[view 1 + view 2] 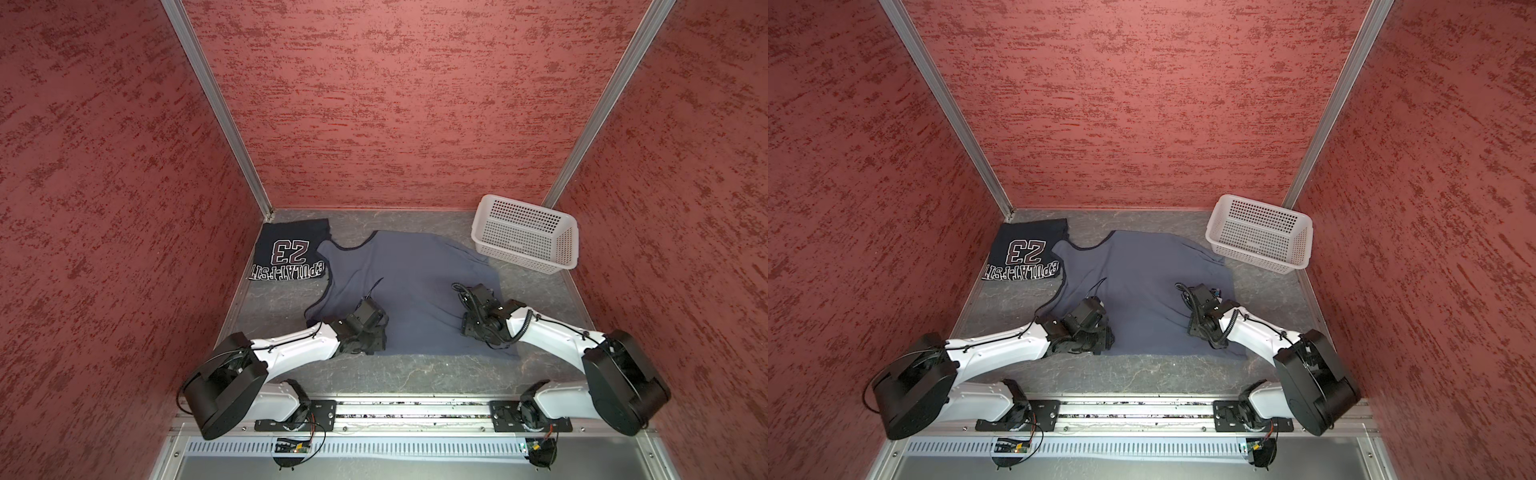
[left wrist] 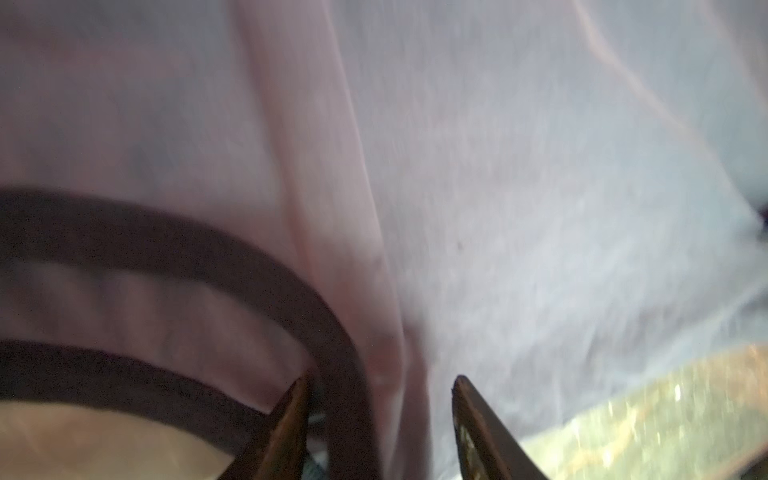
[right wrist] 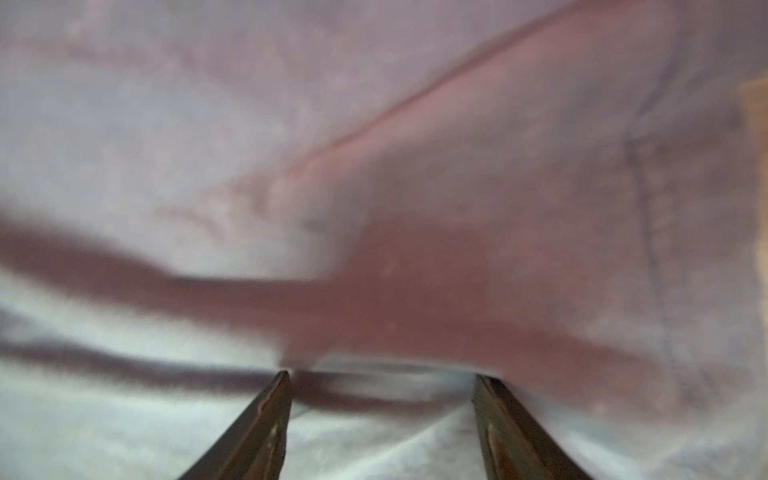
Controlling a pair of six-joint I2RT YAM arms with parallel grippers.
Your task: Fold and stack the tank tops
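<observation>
Slate-blue tank top (image 1: 415,282) lies flat on the tabletop (image 1: 415,374), its long axis crosswise. Its trimmed shoulder end is under the spread left pincer (image 2: 380,378) and its plain end under the spread right pincer (image 3: 382,374). The folded navy tank top (image 1: 286,253) lies far-left.

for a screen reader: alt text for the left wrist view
Blurred close-up: the left gripper hangs open just over a slate blue-grey tank top, one fingertip at its curved dark trim. A strip of mottled table shows beyond the cloth's edge.

Navy tank top (image 1: 291,251), white-maroon "23"; slate-grey tank top (image 1: 415,291); white perforated basket (image 1: 519,222).
</observation>
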